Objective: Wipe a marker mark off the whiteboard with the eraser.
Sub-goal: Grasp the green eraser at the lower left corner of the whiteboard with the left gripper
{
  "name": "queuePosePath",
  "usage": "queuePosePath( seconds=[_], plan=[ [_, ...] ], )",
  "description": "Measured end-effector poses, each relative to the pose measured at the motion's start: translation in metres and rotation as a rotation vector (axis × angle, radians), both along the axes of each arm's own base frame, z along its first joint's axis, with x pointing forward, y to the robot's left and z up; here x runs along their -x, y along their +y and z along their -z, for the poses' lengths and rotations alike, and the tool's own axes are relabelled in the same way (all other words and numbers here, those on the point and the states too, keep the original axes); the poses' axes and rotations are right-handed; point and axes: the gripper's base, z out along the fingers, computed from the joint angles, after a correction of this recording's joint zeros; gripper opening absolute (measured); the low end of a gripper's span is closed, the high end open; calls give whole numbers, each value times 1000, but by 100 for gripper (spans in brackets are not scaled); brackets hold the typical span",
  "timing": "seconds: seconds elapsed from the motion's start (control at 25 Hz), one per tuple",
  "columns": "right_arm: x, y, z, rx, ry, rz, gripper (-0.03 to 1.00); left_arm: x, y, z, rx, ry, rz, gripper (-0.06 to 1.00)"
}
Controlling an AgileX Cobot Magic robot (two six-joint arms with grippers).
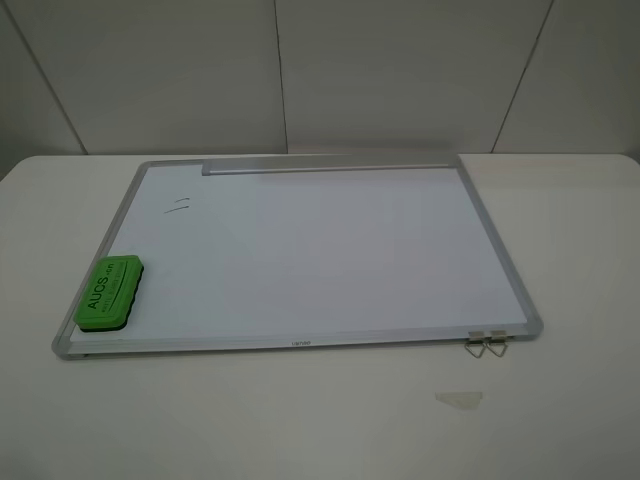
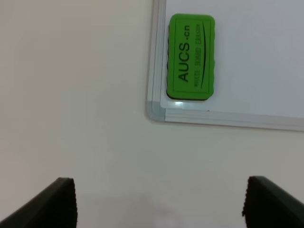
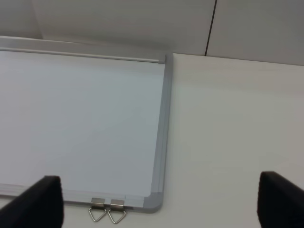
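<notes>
The whiteboard (image 1: 330, 250) lies flat on the table, its grey tray strip (image 1: 330, 164) along the far edge. The marker mark (image 1: 178, 207), two thin slanted strokes, is near the far left corner. The green eraser (image 1: 108, 292) rests on the board's near left corner. In the left wrist view the eraser (image 2: 191, 57) lies ahead of my open left gripper (image 2: 161, 204), which hovers over bare table off the board's corner. My right gripper (image 3: 161, 202) is open and empty near the board's near right corner (image 3: 154, 202). Neither gripper shows in the exterior high view.
Two binder clips (image 1: 486, 342) hang on the board's near right edge, also seen as clips (image 3: 107, 210) in the right wrist view. A small pale scrap (image 1: 458, 399) lies on the white table in front. A panelled wall (image 1: 320, 70) rises behind the table.
</notes>
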Motion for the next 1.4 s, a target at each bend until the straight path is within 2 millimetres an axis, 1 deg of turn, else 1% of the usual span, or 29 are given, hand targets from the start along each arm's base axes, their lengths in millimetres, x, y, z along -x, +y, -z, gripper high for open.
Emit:
queuePosePath(
  seconds=[0.12, 0.32, 0.48, 0.72, 0.92, 1.16, 1.4],
  plan=[
    [0, 0, 0, 0, 0, 0, 82, -31, -2, 11, -9, 110, 4, 72],
    [0, 0, 0, 0, 0, 0, 82, -80, -8, 42, 0, 203, 30, 72],
    [0, 0, 0, 0, 0, 0, 82, -112, -12, 71, 20, 231, 39, 72],
    [0, 0, 0, 0, 0, 0, 82, -149, -18, 114, 54, 248, 50, 72],
    [0, 0, 0, 0, 0, 0, 82, -170, -22, 150, 87, 272, 63, 72],
    [0, 0, 0, 0, 0, 0, 82, -181, -24, 188, 89, 339, 66, 72],
    [0, 0, 0, 0, 0, 0, 82, -187, -25, 208, 99, 350, 69, 72]
  ],
)
